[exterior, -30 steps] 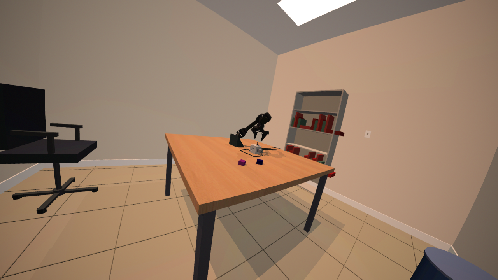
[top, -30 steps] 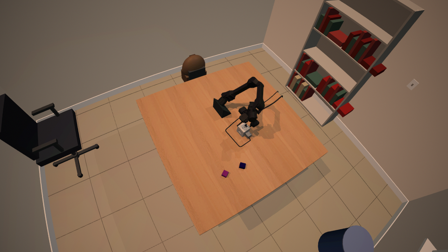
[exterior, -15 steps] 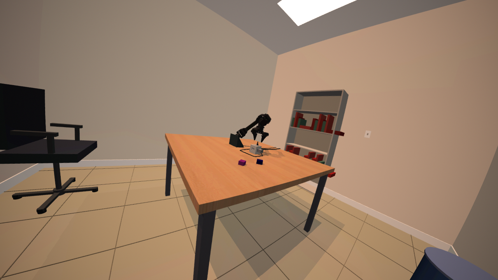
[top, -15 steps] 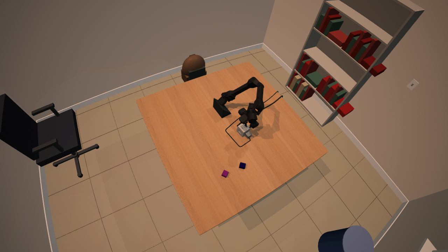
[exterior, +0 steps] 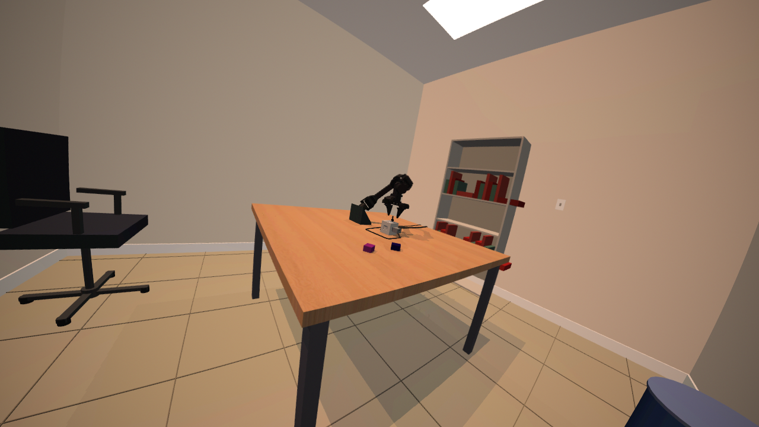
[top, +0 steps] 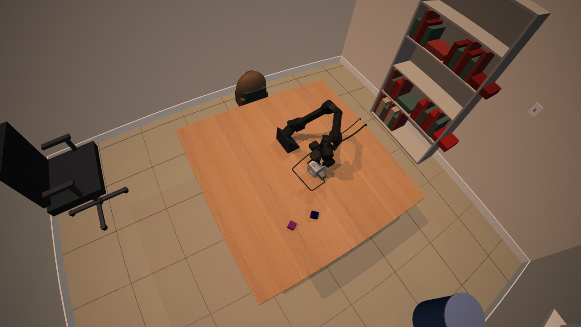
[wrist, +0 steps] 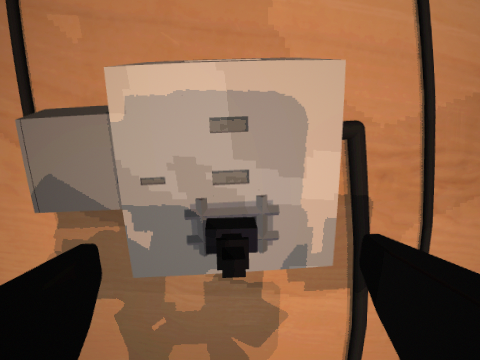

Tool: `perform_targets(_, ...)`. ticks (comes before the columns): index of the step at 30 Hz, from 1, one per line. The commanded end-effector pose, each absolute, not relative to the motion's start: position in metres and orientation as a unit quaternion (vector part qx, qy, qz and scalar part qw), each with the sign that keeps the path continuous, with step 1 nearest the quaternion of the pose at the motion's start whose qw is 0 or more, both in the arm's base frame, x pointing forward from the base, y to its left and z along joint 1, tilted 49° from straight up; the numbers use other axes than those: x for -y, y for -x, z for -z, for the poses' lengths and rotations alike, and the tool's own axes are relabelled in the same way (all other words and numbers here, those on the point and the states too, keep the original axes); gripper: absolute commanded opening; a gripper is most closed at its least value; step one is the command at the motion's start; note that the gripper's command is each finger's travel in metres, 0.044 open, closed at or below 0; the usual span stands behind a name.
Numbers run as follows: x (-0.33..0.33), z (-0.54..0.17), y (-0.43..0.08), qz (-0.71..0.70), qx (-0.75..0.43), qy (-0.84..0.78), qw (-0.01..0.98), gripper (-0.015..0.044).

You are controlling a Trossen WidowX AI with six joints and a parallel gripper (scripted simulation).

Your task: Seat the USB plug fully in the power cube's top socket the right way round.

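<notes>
The white power cube (top: pixel 312 171) (exterior: pixel 388 228) (wrist: pixel 165 110) stands on the table. In the wrist view its top shows three rectangular slots. The black USB plug (exterior: pixel 392 218) (wrist: pixel 231 227) stands up from the cube's top near the lower edge, with a pale grey bracket (wrist: pixel 201 206) around its base. How deep it sits and which way round it is cannot be told, and its socket is hidden. My gripper (exterior: pixel 394 213) (wrist: pixel 232 255) is open above the cube. Its fingers are wide apart on either side of the plug and touch nothing that I can see.
A grey block (wrist: pixel 70 160) adjoins the cube's side. Black cable (top: pixel 301 179) (wrist: pixel 426 100) loops around the cube on the table (top: pixel 243 182) (exterior: pixel 318 254). A magenta block (top: pixel 291 225) (exterior: pixel 369 248) and a navy block (top: pixel 314 214) (exterior: pixel 395 247) lie farther from the arm base.
</notes>
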State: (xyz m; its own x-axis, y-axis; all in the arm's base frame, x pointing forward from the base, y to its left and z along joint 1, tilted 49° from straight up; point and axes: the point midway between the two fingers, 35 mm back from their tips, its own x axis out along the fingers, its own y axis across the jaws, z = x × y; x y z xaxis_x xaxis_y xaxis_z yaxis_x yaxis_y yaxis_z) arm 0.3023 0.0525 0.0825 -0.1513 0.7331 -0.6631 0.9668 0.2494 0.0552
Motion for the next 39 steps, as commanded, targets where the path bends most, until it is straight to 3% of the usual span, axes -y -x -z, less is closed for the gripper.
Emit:
perform_targets(1,-0.0526,-0.0826,-0.3025,0.197,-0.733,-0.580,0.297,0.0282)
perform_targets(11,-0.0526,-0.0826,-0.3025,0.197,-0.733,-0.580,0.297,0.0020)
perform_targets(14,-0.0526,-0.0826,-0.3025,0.197,-0.733,-0.580,0.297,0.0000)
perform_targets(39,-0.0484,-0.0862,-0.3033,0.197,-0.732,-0.580,0.297,0.0000)
